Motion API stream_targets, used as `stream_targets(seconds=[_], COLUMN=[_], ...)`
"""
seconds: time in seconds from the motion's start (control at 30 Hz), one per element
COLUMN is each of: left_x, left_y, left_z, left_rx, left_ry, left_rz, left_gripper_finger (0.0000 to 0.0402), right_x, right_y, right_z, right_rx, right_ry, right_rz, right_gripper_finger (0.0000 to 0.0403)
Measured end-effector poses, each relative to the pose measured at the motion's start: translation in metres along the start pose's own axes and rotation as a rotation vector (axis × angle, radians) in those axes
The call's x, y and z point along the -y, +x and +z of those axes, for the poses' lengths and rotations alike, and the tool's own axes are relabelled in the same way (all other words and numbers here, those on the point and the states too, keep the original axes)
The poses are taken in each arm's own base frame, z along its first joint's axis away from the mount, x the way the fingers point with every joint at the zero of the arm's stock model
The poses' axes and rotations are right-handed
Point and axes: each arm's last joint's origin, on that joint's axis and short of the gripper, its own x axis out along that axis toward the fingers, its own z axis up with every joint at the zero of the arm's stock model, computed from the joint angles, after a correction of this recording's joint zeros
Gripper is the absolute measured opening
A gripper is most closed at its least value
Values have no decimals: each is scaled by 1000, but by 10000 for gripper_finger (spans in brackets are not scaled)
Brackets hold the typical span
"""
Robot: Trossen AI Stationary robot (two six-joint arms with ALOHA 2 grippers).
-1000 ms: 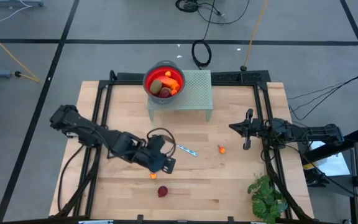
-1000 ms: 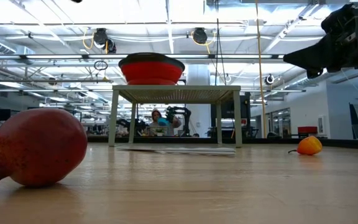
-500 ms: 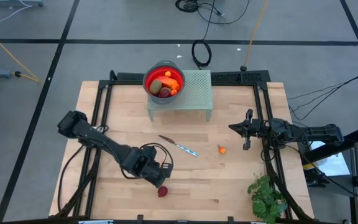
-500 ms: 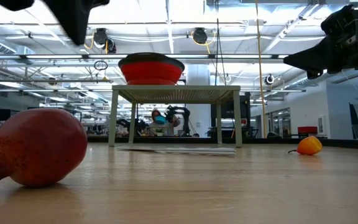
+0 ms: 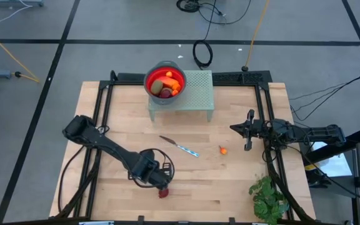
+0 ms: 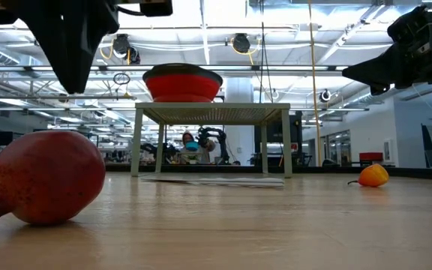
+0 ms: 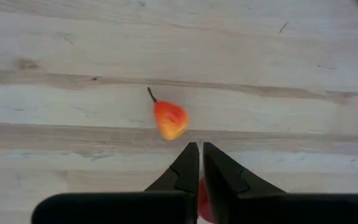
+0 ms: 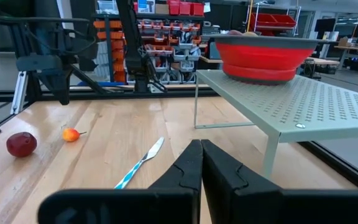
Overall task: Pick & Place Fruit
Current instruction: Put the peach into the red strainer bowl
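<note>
The left gripper (image 5: 160,182) hangs low over the bench (image 5: 230,187) at the high view's lower centre, fingers (image 7: 188,167) nearly pressed together, pinching nothing, just above a dark red fruit (image 5: 164,192) (a small orange fruit (image 7: 169,119) lies beside). The right gripper (image 5: 249,130), fingers pressed together, waits at the right, near another orange fruit (image 5: 222,150).

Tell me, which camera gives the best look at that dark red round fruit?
The low view: the dark red fruit fills its foreground, stem visible. From above it's half hidden under the left pincer; the right wrist view shows it small and far; the left wrist view, a sliver.
</note>
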Motion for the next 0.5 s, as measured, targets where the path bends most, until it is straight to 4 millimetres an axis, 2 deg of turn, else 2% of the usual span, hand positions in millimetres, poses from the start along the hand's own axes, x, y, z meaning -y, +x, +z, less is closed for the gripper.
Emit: stream_targets(seconds=[0.17,0.5], left_x=[-1,-7], left_y=[4,17], left_z=[-3,-2], left_rx=[8,21], left_ry=[-15,-163], left_rz=[17,63], left_gripper_finger=[58,183], right_x=[0,0], right_y=[0,0], right_z=[0,0], right_rx=[0,0], right_ry=[0,-4], right_rz=[0,0], right_gripper_finger=[0,0])
